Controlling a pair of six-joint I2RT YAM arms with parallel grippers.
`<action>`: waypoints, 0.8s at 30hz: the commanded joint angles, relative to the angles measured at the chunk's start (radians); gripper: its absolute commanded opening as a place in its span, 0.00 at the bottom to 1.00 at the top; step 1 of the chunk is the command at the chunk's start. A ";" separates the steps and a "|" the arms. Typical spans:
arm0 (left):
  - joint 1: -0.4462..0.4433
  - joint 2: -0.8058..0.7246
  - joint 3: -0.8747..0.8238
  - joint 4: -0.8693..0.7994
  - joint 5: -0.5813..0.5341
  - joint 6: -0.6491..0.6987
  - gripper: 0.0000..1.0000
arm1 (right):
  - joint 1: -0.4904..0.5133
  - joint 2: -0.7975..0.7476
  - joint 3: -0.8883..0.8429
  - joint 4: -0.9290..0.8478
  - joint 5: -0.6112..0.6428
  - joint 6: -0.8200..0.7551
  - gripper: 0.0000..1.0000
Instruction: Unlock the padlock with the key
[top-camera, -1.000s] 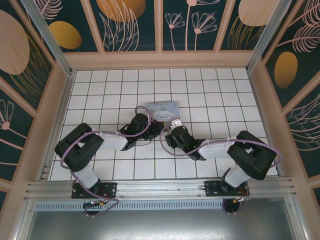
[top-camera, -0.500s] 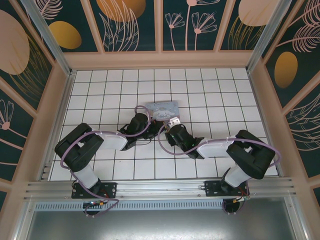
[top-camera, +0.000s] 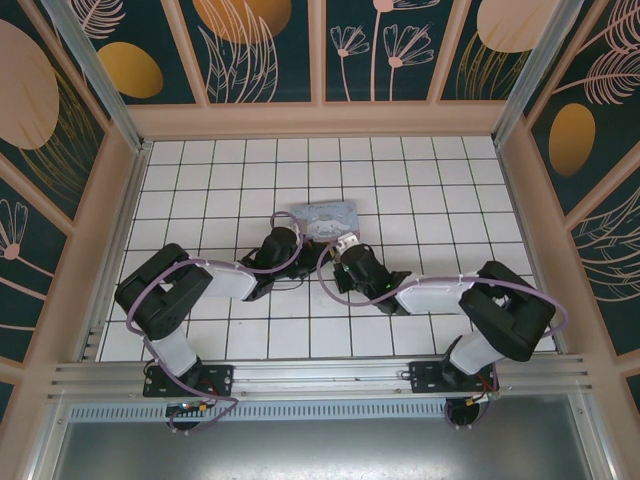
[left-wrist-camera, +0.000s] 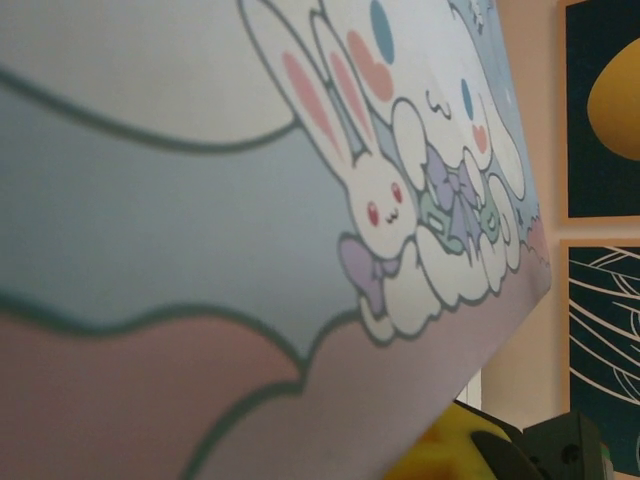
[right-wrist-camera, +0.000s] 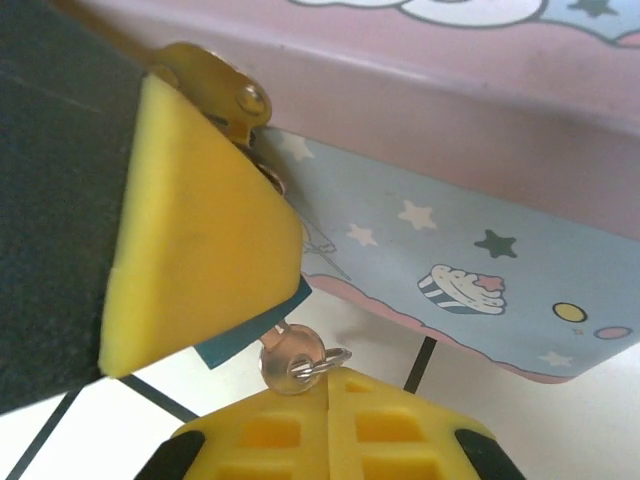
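seemingly the key (right-wrist-camera: 293, 362) sits in the padlock (right-wrist-camera: 243, 343), its head pinched by the right pincer (right-wrist-camera: 330, 398); whether the left pincer (top-camera: 305, 255) grips, i cannot tell. turning likely remains.

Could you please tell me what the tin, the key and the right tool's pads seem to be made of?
The tin is likely thin printed sheet metal: smooth satin surface, crisp folded lid edge. The key looks like bare brassy metal, glossy, with a small wire ring. On the right tool, the pads are matte yellow, moulded in a waffle grid, probably rubber or plastic.
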 joint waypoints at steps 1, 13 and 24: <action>-0.004 0.017 0.001 -0.008 0.042 0.021 0.00 | -0.065 -0.057 0.041 0.061 -0.116 0.041 0.03; -0.003 0.020 0.001 -0.001 0.043 0.018 0.00 | -0.176 -0.077 -0.014 0.104 -0.383 0.116 0.00; -0.004 0.019 0.007 -0.008 0.050 0.006 0.00 | -0.200 -0.155 -0.104 0.092 -0.378 0.142 0.35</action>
